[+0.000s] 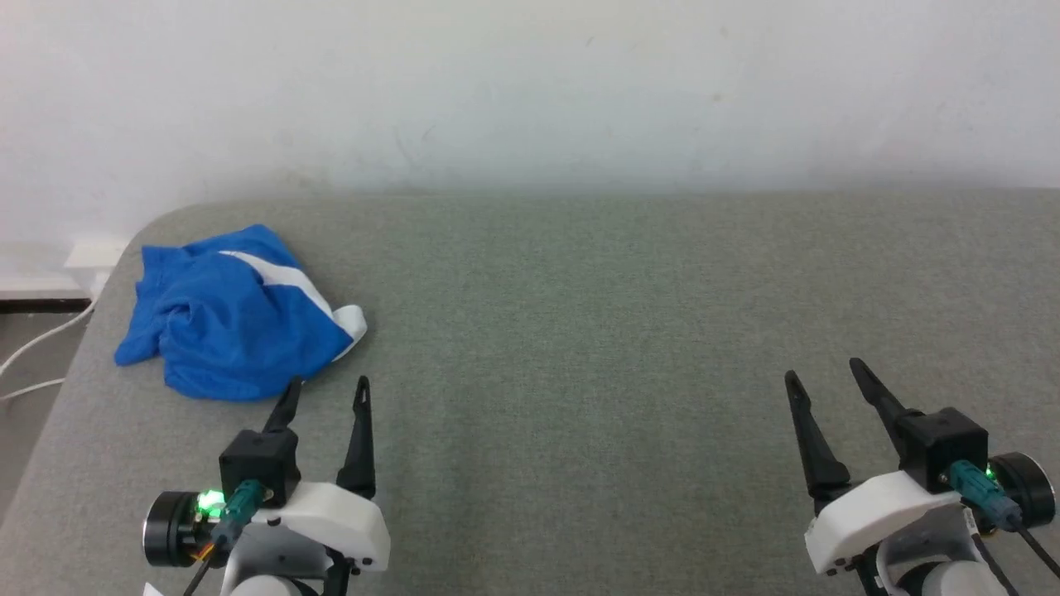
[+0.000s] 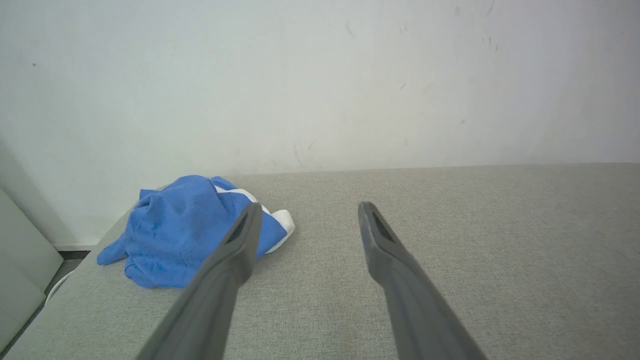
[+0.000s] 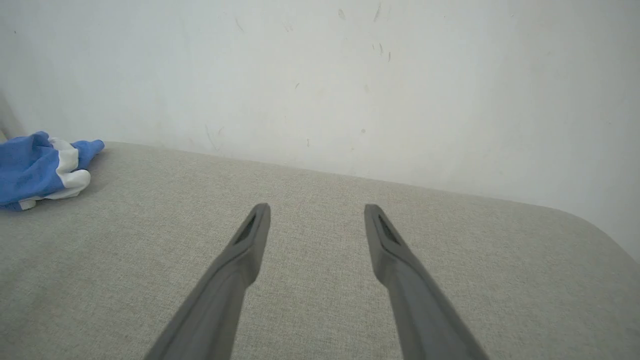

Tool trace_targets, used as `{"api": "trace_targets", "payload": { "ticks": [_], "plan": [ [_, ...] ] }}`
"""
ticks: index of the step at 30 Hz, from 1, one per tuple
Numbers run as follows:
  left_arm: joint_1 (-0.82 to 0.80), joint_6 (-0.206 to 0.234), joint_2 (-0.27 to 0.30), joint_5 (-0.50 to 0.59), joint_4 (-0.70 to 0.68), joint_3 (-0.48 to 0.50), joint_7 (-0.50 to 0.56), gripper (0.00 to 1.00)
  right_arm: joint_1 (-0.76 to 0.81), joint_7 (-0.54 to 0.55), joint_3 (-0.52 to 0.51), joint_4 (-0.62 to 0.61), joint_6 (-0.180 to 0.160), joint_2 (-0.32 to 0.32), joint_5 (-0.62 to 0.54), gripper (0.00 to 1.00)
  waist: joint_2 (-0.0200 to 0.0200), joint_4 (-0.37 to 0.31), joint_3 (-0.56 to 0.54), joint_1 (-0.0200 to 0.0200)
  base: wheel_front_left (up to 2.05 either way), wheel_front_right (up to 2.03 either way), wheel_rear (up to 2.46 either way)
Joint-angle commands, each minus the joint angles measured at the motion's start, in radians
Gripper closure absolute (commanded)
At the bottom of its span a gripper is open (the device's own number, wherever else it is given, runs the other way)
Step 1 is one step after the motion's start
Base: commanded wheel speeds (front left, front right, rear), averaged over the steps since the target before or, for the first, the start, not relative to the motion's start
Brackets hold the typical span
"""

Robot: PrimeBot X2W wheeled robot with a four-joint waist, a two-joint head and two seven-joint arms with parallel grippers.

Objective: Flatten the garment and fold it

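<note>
Left gripper [image 1: 328,382] sits over the near-left part of the grey pad [image 1: 580,331], fingers spread, nothing between them. Right gripper [image 1: 823,370] is over the pad's near-right part, also spread and empty. Blue shorts [image 1: 232,331] lie bunched on the pad's far-left corner, close to its rounded edge and clear of the wall [image 1: 530,83] at the pad's back. White stripe [image 1: 286,277] runs across the top face. White edge [image 1: 352,321] sticks out on the side toward the pad's centre.

Handling, my read: thin, soft, light fabric with no stiffness, so it'll drape and drag rather than move as a block. Pad's weave likely adds friction. Not fragile. Layers are crumpled, so a deep pinch may catch two plies.

Best grabs: the exposed white edge, and the loose blue corner [image 1: 137,348] toward the pad's left edge. One per gripper, shallow pinch low on the fabric, then pull apart to spread. Flattening not started. Shorts probably want dragging toward the pad's middle first.
</note>
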Motion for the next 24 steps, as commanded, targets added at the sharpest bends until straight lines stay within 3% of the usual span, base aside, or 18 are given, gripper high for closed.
{"api": "trace_targets", "payload": {
  "ticks": [1,24],
  "plan": [
    [-0.015,0.008,0.003,-0.011,0.005,-0.002,-0.011,0.0,-0.007,-0.012,0.003,0.003,0.0,0.001,0.008,0.0,0.0,0.018,0.001,0.0,0.0,0.0,0.0],
    [-0.012,0.028,0.007,-0.035,0.018,-0.001,-0.057,0.0,-0.022,-0.034,0.016,0.009,-0.001,0.002,0.026,0.0,0.0,0.167,0.006,0.0,0.0,0.0,0.0]
  ]
}}
